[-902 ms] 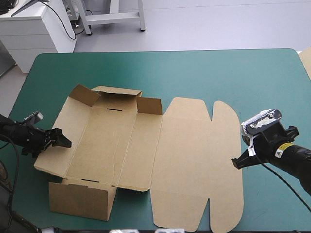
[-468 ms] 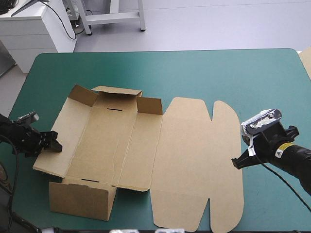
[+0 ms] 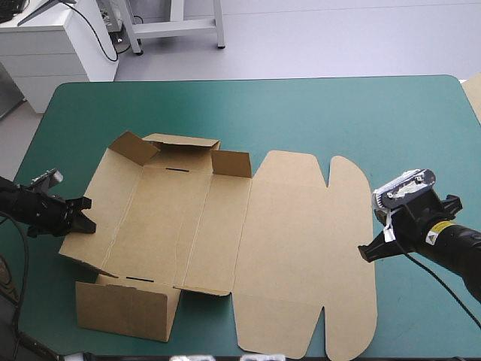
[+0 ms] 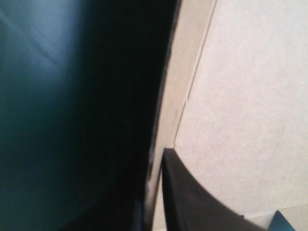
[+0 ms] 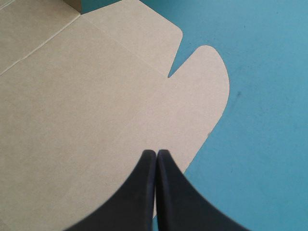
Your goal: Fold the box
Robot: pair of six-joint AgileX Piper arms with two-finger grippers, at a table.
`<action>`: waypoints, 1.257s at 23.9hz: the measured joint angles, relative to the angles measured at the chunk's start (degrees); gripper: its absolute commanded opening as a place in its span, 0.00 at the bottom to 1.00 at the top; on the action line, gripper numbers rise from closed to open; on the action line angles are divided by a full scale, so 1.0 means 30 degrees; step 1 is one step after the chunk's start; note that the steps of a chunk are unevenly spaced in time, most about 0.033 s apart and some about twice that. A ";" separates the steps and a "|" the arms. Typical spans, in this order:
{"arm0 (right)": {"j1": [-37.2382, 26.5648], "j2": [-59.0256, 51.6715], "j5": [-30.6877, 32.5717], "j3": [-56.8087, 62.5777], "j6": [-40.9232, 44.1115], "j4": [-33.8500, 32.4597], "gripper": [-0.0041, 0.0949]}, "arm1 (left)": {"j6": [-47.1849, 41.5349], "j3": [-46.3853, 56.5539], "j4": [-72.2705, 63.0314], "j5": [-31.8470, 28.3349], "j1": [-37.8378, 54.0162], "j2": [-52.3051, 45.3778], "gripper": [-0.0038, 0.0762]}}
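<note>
The teal-green table cover [image 3: 338,113] carries the brown cut-board box [image 3: 195,218] between the grippers. It looks partly formed: far flaps and near wall are raised, the wide lid panel [image 3: 301,248] is flat, and the side walls are left to do. The left black-fingered gripper [image 3: 84,218] pinches the left wall panel; only its wrist view shows the board edge between its fingers. The right black-fingered gripper [image 3: 365,256] is closed and empty over the lid's edge.

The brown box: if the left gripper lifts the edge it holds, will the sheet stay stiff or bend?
Probably stiff within each panel: the box lies mostly flat. It will likely hinge at its scored lines, where the far flaps are raised. Thin board seems light, so it may slide.
</note>
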 measured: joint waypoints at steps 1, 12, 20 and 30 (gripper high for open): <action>0.0000 0.0000 0.0000 0.0000 -0.0007 0.0000 0.02 | 0.0025 0.0064 -0.0099 0.0000 0.0023 -0.0023 0.06; 0.0000 0.0000 0.0000 0.0000 -0.0046 0.0000 0.02 | -0.0101 0.0083 0.0102 -0.0323 0.0036 0.0028 0.25; 0.0000 0.0000 0.0000 0.0000 -0.0046 0.0000 0.02 | -0.0079 0.0282 -0.0173 -0.0446 0.0061 0.0028 0.25; 0.0000 0.0000 0.0000 0.0000 -0.0054 0.0000 0.02 | -0.0092 0.0868 -0.0615 -0.0448 0.0131 0.0008 0.04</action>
